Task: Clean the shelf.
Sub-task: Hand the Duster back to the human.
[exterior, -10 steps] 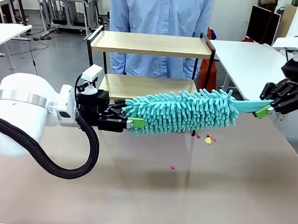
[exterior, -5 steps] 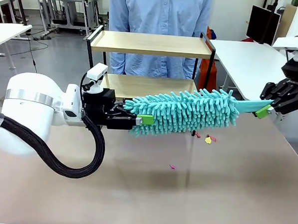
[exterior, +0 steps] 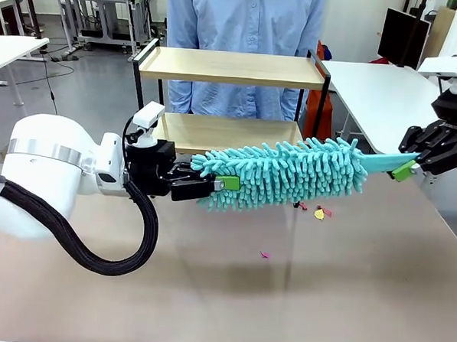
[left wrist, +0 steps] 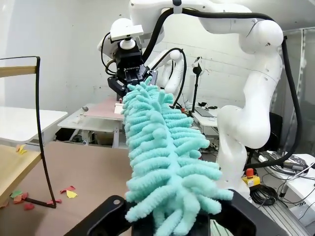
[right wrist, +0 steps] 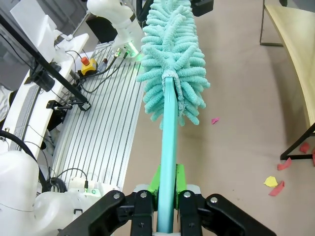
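Above the worktop's [exterior: 206, 308] far edge, before the shelf [exterior: 232, 67], both end effectors, left [exterior: 222, 184] and right [exterior: 403, 168], clamp opposite ends of a teal duster [exterior: 290, 173].

The shelf [exterior: 232, 67] is seen in the upper middle of the front view, standing upright at the far side of the table. Two light wooden boards are carried one above the other in a thin black metal frame with legs. The upper board is fully shown and bare; the lower board's front is partly hidden. In the right wrist view a board edge is seen at the right edge of the frame.
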Motion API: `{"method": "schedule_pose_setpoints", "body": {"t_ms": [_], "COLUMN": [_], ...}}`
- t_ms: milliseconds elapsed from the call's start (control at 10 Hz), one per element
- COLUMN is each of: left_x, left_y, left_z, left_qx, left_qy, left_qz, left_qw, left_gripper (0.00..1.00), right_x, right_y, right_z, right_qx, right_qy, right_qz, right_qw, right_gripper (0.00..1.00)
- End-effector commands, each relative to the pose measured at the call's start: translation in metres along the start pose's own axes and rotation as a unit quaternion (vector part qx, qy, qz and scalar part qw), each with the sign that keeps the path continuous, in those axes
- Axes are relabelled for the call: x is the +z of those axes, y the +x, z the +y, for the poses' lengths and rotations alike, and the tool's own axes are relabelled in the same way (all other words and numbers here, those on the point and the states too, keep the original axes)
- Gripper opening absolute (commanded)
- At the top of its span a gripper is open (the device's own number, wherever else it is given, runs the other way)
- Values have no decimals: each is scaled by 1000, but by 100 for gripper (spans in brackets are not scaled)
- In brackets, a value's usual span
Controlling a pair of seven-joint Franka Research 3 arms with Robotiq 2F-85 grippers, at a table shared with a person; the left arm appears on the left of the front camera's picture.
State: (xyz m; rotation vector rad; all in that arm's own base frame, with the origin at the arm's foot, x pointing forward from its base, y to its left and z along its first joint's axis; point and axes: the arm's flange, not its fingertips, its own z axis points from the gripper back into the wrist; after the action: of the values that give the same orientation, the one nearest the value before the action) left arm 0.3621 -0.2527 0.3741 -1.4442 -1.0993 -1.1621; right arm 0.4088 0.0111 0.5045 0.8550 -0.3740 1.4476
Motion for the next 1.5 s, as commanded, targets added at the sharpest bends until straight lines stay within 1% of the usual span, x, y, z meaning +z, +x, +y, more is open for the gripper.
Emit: {"method": "schedule_pose_setpoints", "body": {"t_ms": [0, 200, 300, 400, 500, 600, 700, 900, 1000, 1100, 1200, 1300, 1400], "left_x": [-1, -2, -2, 0, -1, -1, -1, -1, -1, -1, -1, -1, -1], "left_y": [-3, -2, -4, -5, 0, 0, 0, 0, 0, 0, 0, 0, 0], "left_z": [-4, -7, -8, -7, -1, -1, -1, -1, -1, -1, -1, -1, -1], "left_qx": [-13, -20, -28, -6, -9, -9, -9, -9, -9, -9, -9, -9, -9], "left_qy": [-11, -14, -25, -35, -4, -4, -4, -4, -4, -4, -4, -4, -4], "left_qz": [4, 0, 3, -20, 1, 1, 1, 1, 1, 1, 1, 1, 1], "left_qw": [1000, 1000, 999, 999, 1000, 1000, 1000, 1000, 1000, 1000, 1000, 1000, 1000], "left_gripper": [0, 0, 0, 0, 0, 0, 0, 0, 0, 0, 0, 0, 0], "right_x": [1, 1, 1, 1, 0, 12, 28, 66, 92, 114, 132, 143, 148], "right_y": [1, 1, 1, 1, 0, 0, 0, -2, -9, -20, -33, -48, -56], "right_z": [2, 2, 2, 2, 1, 7, 15, 35, 46, 55, 62, 69, 71], "right_qx": [12, 12, 12, 12, 0, 13, 21, 29, 31, 31, 30, 32, 35], "right_qy": [-2, -2, -2, -2, 3, 14, 18, 6, -6, -11, -26, -49, -62], "right_qz": [-9, -9, -9, -9, 0, -39, -74, -155, -219, -282, -334, -371, -392], "right_qw": [1000, 1000, 1000, 1000, 1000, 999, 997, 987, 975, 959, 942, 927, 917], "right_gripper": [12, 12, 12, 12, 66, 70, 100, 100, 93, 100, 100, 100, 100]}}
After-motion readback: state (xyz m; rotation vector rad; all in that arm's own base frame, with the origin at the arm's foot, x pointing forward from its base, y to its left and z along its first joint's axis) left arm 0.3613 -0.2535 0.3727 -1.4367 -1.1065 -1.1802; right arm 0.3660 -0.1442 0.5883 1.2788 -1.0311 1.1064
